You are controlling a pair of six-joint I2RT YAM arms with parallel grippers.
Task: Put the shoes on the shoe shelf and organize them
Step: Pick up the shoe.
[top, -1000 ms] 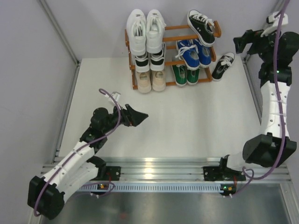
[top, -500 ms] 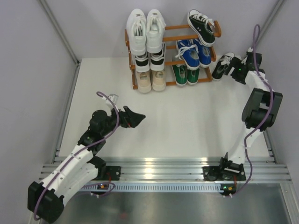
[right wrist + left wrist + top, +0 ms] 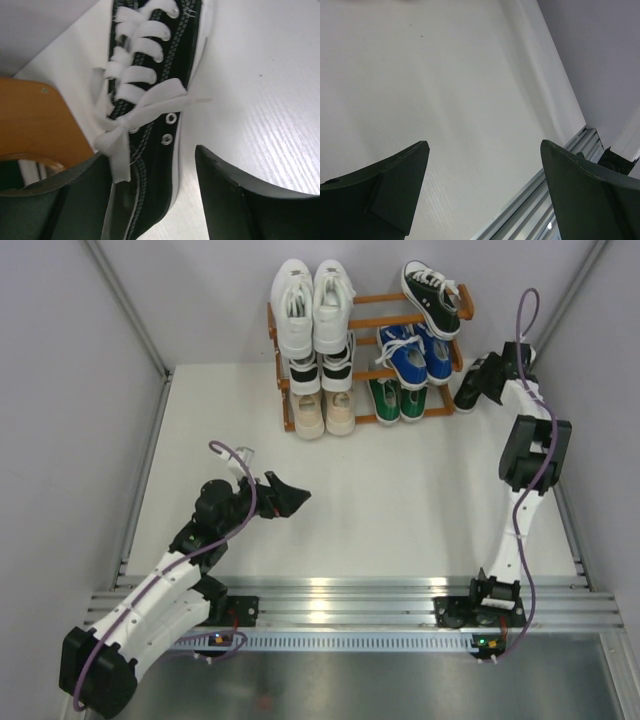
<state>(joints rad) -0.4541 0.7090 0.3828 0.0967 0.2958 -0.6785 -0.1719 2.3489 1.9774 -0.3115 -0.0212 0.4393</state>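
Straddling black sneaker (image 3: pixel 150 60) lying on table (image 3: pixel 400 490) just at three o'clock of shoe shelf (image 3: pixel 375 300), using right gripper (image 3: pixel 150 157), jaws parted, not clenched. Hovering left gripper (image 3: pixel 290 495) at seven o'clock, jaws released, empty.

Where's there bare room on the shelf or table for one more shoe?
Top tier has a gap between the white pair and the black sneaker. The table is bare from the shelf front to the left gripper. Crowded: right of the shelf, where the right gripper straddles the loose black shoe.
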